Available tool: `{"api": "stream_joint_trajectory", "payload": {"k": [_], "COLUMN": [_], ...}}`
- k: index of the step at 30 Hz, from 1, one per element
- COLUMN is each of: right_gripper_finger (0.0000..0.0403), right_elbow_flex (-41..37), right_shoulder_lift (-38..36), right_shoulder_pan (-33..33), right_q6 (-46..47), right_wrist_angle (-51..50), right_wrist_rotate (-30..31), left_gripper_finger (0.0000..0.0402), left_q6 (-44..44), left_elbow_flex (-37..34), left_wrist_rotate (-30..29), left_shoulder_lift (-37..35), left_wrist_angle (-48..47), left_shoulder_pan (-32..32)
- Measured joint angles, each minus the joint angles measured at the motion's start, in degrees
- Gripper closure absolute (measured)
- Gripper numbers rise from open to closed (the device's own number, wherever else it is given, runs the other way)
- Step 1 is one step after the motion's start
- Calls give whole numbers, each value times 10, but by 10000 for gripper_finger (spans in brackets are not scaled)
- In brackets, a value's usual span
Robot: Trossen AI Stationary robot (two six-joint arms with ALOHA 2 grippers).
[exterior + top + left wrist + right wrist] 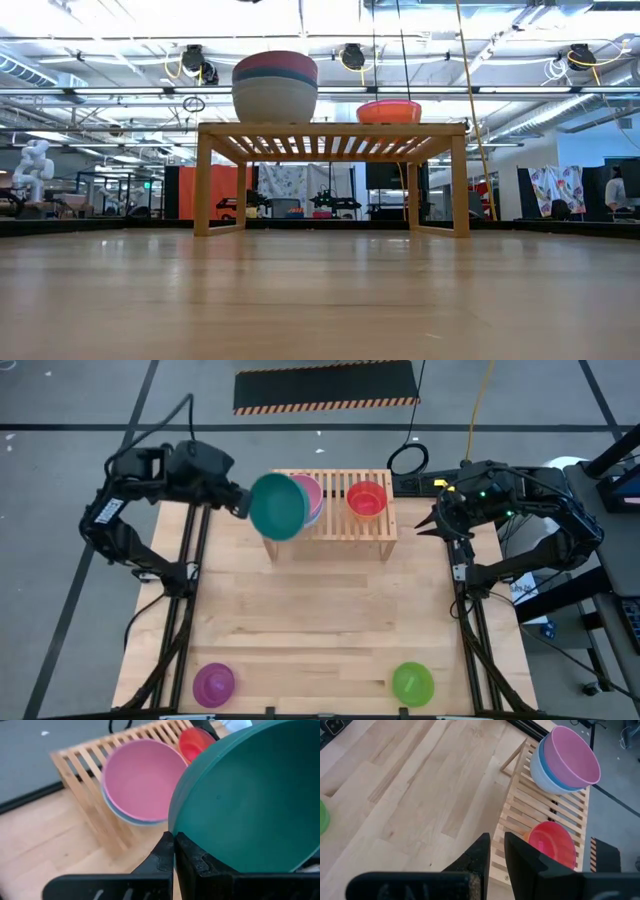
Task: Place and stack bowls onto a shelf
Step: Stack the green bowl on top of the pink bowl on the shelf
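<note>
My left gripper (243, 503) is shut on a large teal bowl (278, 506), held in the air by the left end of the light-wood slatted shelf (340, 525). On the shelf stands a stack of bowls with a pink one on top (308, 493); in the low view the stack (275, 86) shows pink, blue and white. A red bowl (366, 498) sits on the slats to its right. A purple bowl (213, 683) and a green bowl (412, 682) rest on the table near its front edge. My right gripper (497, 851) hangs right of the shelf, narrowly open, holding nothing. My left gripper pinches the teal bowl's rim (173, 831) between its two fingers, one on each face of the wall. The fingers come slanting down from the table's left side. The bowl (250, 800) is lifted clear and somewhat tilted, open side up, beyond the fingers toward the shelf.
Bare wooden tabletop (320, 620) lies between the shelf and the two bowls at the front. Dark frame rails (185, 620) run along both sides of the table. The shelf's slats (530, 805) between the stack and the red bowl are bare.
</note>
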Motion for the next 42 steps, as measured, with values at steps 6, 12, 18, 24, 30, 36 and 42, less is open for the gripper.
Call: {"api": "stream_joint_trajectory", "payload": {"k": [6,12,18,24,30,36,42], "right_gripper_finger": [353,353,353,353,353,353,353], "right_elbow_flex": [0,0,0,0,0,0,0], "right_shoulder_lift": [0,0,0,0,0,0,0], "right_shoulder_pan": [0,0,0,0,0,0,0], "right_q6": [-12,-18,-18,-18,-18,-18,-18], "right_wrist_angle": [0,0,0,-1,-3,-4,-5], "right_wrist_rotate": [3,3,3,4,4,4,4], "left_gripper_finger": [399,399,399,399,399,400,400], "left_q6": [44,100,141,179,196,210,220], "left_elbow_flex": [2,2,2,2,2,2,1], "left_wrist_rotate": [33,75,135,169,194,219,224], "left_shoulder_lift": [5,31,65,104,132,151,167], "left_wrist_angle": [-1,1,1,0,0,0,0], "left_shoulder_pan": [73,145,198,224,241,247,247]}}
